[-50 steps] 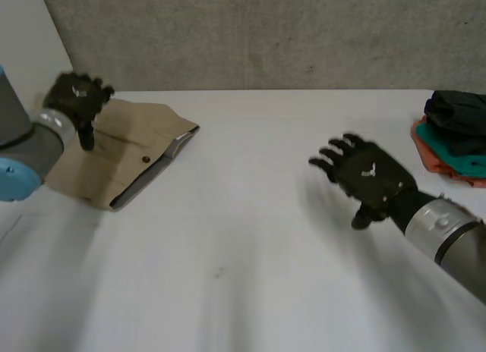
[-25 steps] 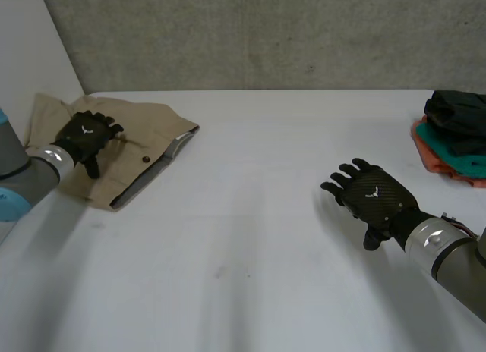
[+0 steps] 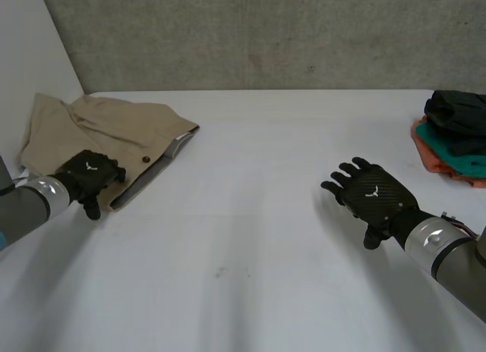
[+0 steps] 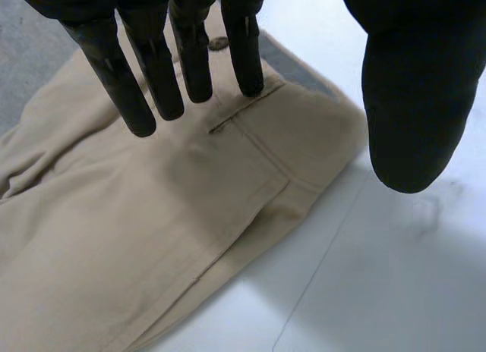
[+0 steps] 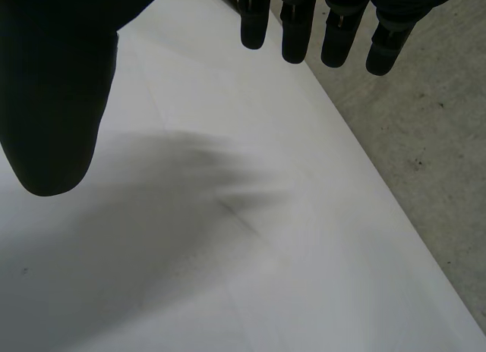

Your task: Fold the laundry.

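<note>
Folded tan trousers (image 3: 114,136) lie at the table's far left, a dark button near their grey-lined waistband. My left hand (image 3: 87,177) hovers over their near corner, close to the front edge of the cloth. In the left wrist view its fingers (image 4: 156,71) hang straight above the tan trousers (image 4: 152,215) and the thumb (image 4: 414,86) stands apart over bare table, holding nothing. My right hand (image 3: 372,193) floats over the table at the right, fingers (image 5: 304,26) spread and straight, empty.
A pile of dark, teal and orange clothes (image 3: 456,136) sits at the far right edge. The white table (image 3: 250,238) spreads wide between the hands. A grey wall stands behind the table's far edge.
My left hand has drawn back from the trousers' far part toward the near corner. The right hand slid a little nearer and to the right, then stopped.
</note>
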Tool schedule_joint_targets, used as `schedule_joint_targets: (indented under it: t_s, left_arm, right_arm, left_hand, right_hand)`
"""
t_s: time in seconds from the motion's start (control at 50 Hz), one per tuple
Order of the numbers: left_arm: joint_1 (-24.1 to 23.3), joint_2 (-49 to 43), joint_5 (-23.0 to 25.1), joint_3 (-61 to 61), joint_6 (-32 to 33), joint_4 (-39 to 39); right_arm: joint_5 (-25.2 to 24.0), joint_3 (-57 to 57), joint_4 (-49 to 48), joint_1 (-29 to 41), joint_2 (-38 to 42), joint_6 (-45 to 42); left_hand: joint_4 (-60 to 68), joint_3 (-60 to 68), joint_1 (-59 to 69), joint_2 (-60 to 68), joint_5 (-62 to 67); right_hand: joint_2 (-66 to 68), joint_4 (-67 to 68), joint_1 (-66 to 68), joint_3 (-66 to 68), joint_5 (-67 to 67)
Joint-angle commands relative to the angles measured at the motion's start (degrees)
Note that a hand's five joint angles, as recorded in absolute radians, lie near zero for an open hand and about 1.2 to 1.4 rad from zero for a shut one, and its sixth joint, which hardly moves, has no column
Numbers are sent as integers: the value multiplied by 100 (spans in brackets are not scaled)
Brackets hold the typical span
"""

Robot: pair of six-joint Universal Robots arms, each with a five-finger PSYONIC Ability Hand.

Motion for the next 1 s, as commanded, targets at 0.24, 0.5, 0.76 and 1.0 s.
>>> schedule_joint_targets:
  t_s: [0.24,0.5,0.76,1.0]
  left_arm:
    - [40,-510,-1,340,46,532]
    - [-1047,507,-326,507,-997,1226]
    - [-3729,993,-695,1025,-3213,2377]
    - [-5145,-1055,-792,1817,-3452,2150]
  right_arm:
    - [-17,4,6,-3,0,-13]
    - [35,-31,-3,-3,0,31]
    - [1142,-409,-12,-91,-97,839]
    - [1468,-488,-12,-390,-97,1147]
  left_hand:
    - [2469,2472,2447,2472,2460]
    - [5567,5570,5545,5570,5558]
    - [5567,5570,5545,5570,5558]
    - [2709,2712,2687,2711,2699]
  right_hand:
    - [-179,-129,-251,-145,-208]
    - [-179,-129,-251,-145,-208]
    - [-179,-129,-251,-145,-208]
    - [-179,-129,-251,-145,-208]
